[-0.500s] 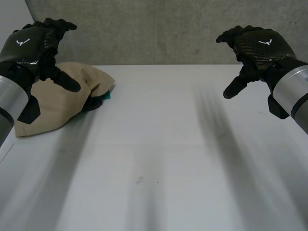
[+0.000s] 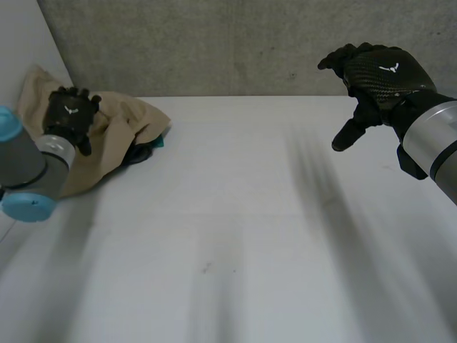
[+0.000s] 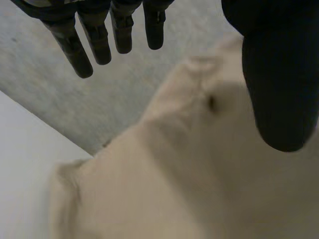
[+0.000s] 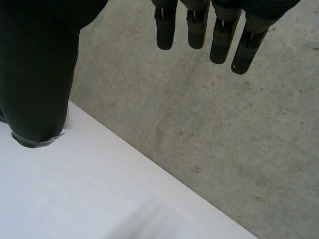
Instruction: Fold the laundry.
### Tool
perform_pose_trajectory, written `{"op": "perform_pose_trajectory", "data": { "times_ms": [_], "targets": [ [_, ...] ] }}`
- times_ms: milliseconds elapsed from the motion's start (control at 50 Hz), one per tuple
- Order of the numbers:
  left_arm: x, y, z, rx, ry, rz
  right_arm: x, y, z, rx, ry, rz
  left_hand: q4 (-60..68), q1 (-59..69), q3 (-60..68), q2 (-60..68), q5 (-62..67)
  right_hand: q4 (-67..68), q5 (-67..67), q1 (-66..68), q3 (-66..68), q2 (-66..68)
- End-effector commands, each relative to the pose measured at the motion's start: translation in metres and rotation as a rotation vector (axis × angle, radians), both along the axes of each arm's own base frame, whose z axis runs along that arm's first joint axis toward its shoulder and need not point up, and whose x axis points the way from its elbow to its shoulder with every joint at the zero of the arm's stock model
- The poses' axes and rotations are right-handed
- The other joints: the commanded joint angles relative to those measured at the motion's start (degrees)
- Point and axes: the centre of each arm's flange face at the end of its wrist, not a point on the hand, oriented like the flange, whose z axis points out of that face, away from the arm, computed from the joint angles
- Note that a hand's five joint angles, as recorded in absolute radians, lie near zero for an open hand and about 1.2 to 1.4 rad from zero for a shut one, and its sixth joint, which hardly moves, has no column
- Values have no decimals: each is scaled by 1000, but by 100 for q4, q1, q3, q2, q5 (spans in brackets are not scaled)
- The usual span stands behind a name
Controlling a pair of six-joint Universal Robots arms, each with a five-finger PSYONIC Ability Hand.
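The crumpled beige cloth heap (image 2: pixel 121 118) lies in the far-left corner of the white desk (image 2: pixel 250 214), its tapered end pointing toward the desk's middle. The left hand (image 2: pixel 68 114) is spread over it, released. The right hand (image 2: pixel 378 71) is raised well apart, fingers relaxed and empty.

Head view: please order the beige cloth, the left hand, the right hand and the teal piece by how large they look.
1. beige cloth
2. right hand, which is nearer the camera, so its true size is unsure
3. left hand
4. teal piece, a small bit at the cloth's edge
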Motion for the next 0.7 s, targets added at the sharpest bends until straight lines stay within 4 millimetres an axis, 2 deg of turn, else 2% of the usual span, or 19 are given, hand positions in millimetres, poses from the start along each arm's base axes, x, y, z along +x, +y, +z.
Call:
{"op": "perform_pose_trajectory", "data": {
  "times_ms": [20, 80, 100, 120, 160, 220, 240, 260, 320, 340, 380, 400, 460, 480, 540, 560, 640, 660, 700],
  "targets": [
    [2, -37, -64, -24, -83, -84, -1, 1, -4, 0, 27, -2, 795, 800, 766, 791, 680, -310, -401, -124, -175, -235],
    [6, -42, -71, -23, -85, -91, -1, 1, -7, 2, 41, -5, 2694, 2699, 2665, 2689, 2579, -310, -401, -124, -175, -235],
    [5, -43, -72, -28, -91, -95, -1, 2, -8, 0, 51, -6, 5516, 5521, 5487, 5512, 5401, -310, -401, -124, -175, -235],
    [5, -43, -70, -35, -93, -95, -1, 2, -9, -2, 57, -7, 6841, 6846, 6812, 6837, 6726, -310, -401, -124, -175, -235],
    [5, -43, -64, -50, -96, -88, -2, 1, -10, -5, 67, -10, 6855, 6860, 6826, 6850, 6740, -310, -401, -124, -175, -235],
    [-1, -36, -33, -115, -91, -65, -5, -1, -11, -8, 84, -20, 6855, 6860, 6826, 6850, 6740, -310, -401, -124, -175, -235],
    [-2, -34, -21, -138, -85, -57, -5, -1, -11, -10, 86, -20, 6855, 6860, 6826, 6850, 6740, -310, -401, -124, -175, -235],
    [-7, -26, 4, -196, -69, -60, -5, -1, -11, -9, 88, -22, 6855, 6860, 6826, 6850, 6740, -310, -401, -124, -175, -235],
    [-24, -9, 41, -293, -27, -98, -5, -2, -9, -17, 86, -19, 6855, 6860, 6826, 6850, 6740, -310, -401, -124, -175, -235],
    [-42, 7, 65, -345, 13, -141, -5, -2, -9, -17, 85, -19, 6855, 6860, 6826, 6850, 6740, -310, -401, -124, -175, -235],
    [-58, 26, 83, -375, 60, -187, -5, -2, -7, -24, 83, -19, 6855, 6860, 6826, 6850, 6740, -310, -401, -124, -175, -235],
    [-73, 46, 98, -388, 101, -237, -5, -3, -5, -29, 81, -21, 6855, 6860, 6826, 6850, 6740, -310, -401, -124, -175, -235],
    [-92, 79, 114, -378, 159, -309, -5, -4, -2, -38, 78, -24, 6855, 6860, 6826, 6850, 6740, -310, -401, -124, -175, -235],
    [-105, 102, 113, -338, 186, -362, -4, -4, 1, -47, 72, -25, 6855, 6860, 6826, 6850, 6740, -310, -401, -124, -175, -235],
    [-127, 142, 109, -257, 222, -452, -5, -5, 5, -55, 63, -30, 6855, 6860, 6826, 6850, 6740, -310, -401, -124, -175, -235],
    [-143, 170, 100, -185, 242, -522, -5, -7, 8, -63, 57, -37, 6855, 6860, 6826, 6850, 6740, -310, -401, -124, -175, -235],
    [-177, 238, 71, -3, 265, -689, -6, -8, 11, -67, 54, -40, 6855, 6860, 6826, 6850, 6740, -310, -401, -124, -175, -235],
    [-181, 248, 64, 30, 260, -712, -6, -8, 12, -68, 53, -43, 6590, 6595, 6562, 6586, 6475, -310, -401, -124, -175, -235],
    [-189, 262, 49, 88, 238, -742, -6, -8, 12, -67, 54, -43, 1770, 1775, 1741, 1765, 1655, -310, -401, -124, -175, -235]
  ]
}}
